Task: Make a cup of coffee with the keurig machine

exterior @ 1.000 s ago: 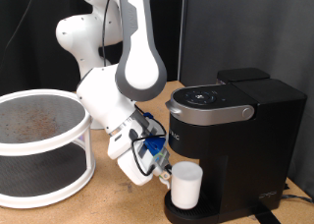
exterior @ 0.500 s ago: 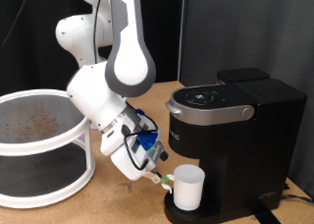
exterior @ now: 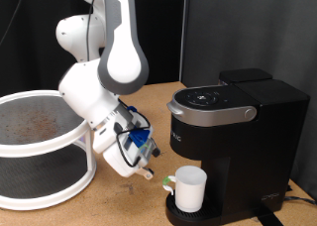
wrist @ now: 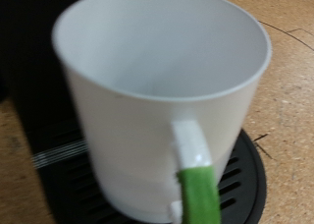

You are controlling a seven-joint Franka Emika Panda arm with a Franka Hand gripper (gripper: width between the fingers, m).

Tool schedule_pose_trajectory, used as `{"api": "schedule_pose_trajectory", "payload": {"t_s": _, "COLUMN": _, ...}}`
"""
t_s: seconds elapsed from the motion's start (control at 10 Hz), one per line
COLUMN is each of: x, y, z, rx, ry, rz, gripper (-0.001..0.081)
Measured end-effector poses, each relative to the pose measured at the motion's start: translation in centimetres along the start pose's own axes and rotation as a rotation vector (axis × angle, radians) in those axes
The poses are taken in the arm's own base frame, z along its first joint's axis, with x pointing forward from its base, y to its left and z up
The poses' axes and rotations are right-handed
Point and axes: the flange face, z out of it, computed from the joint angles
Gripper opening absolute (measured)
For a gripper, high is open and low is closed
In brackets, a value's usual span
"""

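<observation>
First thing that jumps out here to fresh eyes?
The white cup on the keurig machine's drip tray, under the spout. Beside it, on the exterior view's left, the gripper sits by the handle, apart from the cup. A white two-tier shelf sits far left.

Surface: brown chipboard tabletop, speckled finish, spanning the lower part of the exterior frame.
Lower left: white two-tier round rack stands directly on the tabletop.
Lower right: the keurig machine, black, stands on the tabletop.
Drip tray: the cup, white, sits on the machine's round tray, not on the tabletop itself.
Far right edge: dark cable trails on the tabletop.
</observation>
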Motion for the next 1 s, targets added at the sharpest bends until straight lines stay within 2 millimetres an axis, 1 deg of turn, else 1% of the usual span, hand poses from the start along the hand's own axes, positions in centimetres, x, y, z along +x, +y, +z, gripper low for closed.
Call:
{"api": "schedule_pose_trajectory", "payload": {"t_s": 0.2, "x": -0.2, "y": -0.2, "z": -2.2, "rx": 0.034, "ry": 0.002, "rz": 0.003, "gripper": 0.0807}}
{"api": "schedule_pose_trajectory", "payload": {"t_s": 0.5, "x": 1.0, "y": -0.4, "z": -5.7, "rx": 0.084, "ry": 0.073, "rz": 0.024, "gripper": 0.0807}}
{"api": "schedule_pose_trajectory", "payload": {"t_s": 0.6, "x": 0.8, "y": -0.8, "z": -6.6, "rx": 0.09, "ry": 0.101, "rz": 0.031, "gripper": 0.0807}}
{"api": "schedule_pose_trajectory", "payload": {"t_s": 0.8, "x": 0.6, "y": -0.8, "z": -6.5, "rx": 0.094, "ry": 0.074, "rz": 0.017, "gripper": 0.0807}}
{"api": "schedule_pose_trajectory", "payload": {"t_s": 0.9, "x": 0.7, "y": -1.2, "z": -6.6, "rx": 0.121, "ry": 0.06, "rz": 0.006, "gripper": 0.0807}}
{"api": "schedule_pose_trajectory", "payload": {"t_s": 1.0, "x": 1.2, "y": -1.7, "z": -7.2, "rx": 0.154, "ry": 0.069, "rz": -0.004, "gripper": 0.0807}}
